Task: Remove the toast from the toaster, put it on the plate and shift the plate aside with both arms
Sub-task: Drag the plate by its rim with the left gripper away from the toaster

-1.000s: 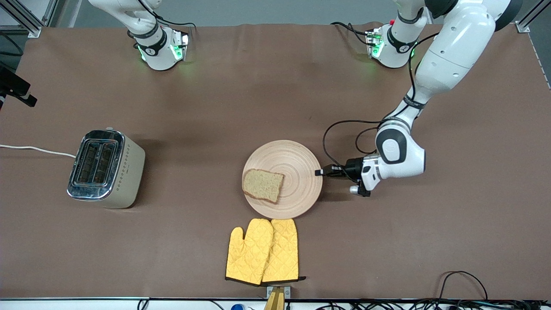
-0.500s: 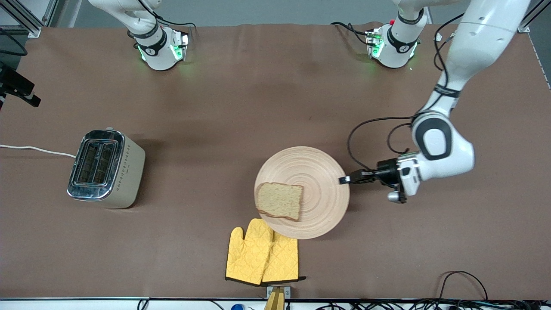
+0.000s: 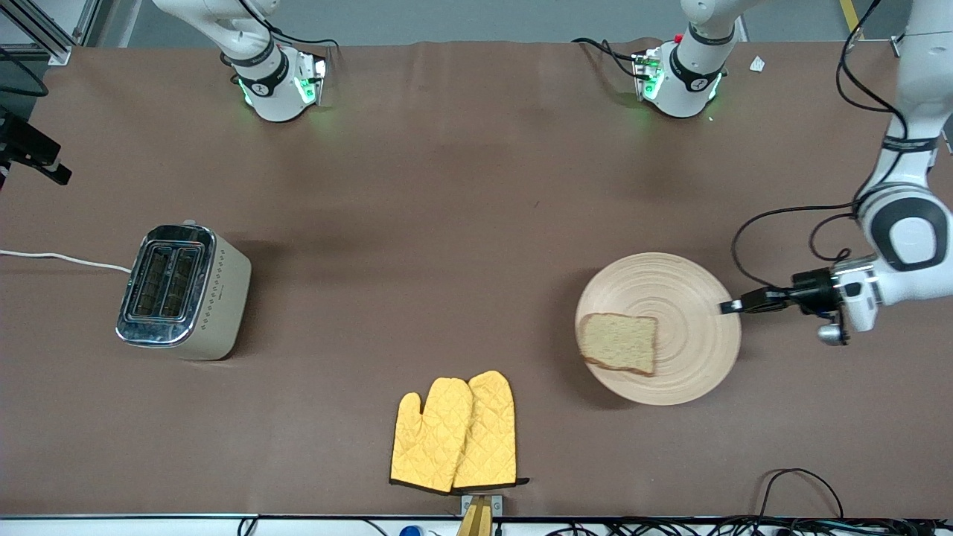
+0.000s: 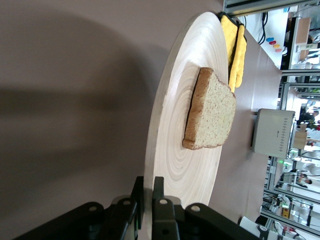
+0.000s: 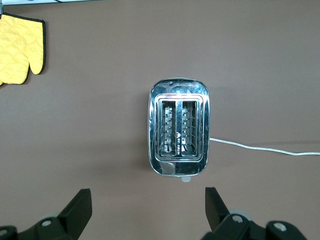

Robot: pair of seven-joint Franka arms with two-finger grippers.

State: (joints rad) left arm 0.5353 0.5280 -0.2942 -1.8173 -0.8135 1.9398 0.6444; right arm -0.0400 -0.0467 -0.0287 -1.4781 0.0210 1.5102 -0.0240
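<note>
The round light-wood plate lies toward the left arm's end of the table. The toast, a brown wholegrain slice, lies flat on the plate's side toward the toaster. My left gripper is shut on the plate's rim at the edge toward the left arm's end. In the left wrist view the plate runs out from between the fingers, with the toast on it. My right gripper is open and empty, high over the table beside the toaster; it is at the very edge of the front view.
A cream and chrome toaster with a white cord stands toward the right arm's end. Two yellow quilted oven mitts lie near the front edge, at the middle. Cables run along the front edge.
My left gripper has carried the plate with the toast sideways, from beside the mitts toward the left arm's end of the table. The toast has stayed on the plate.
</note>
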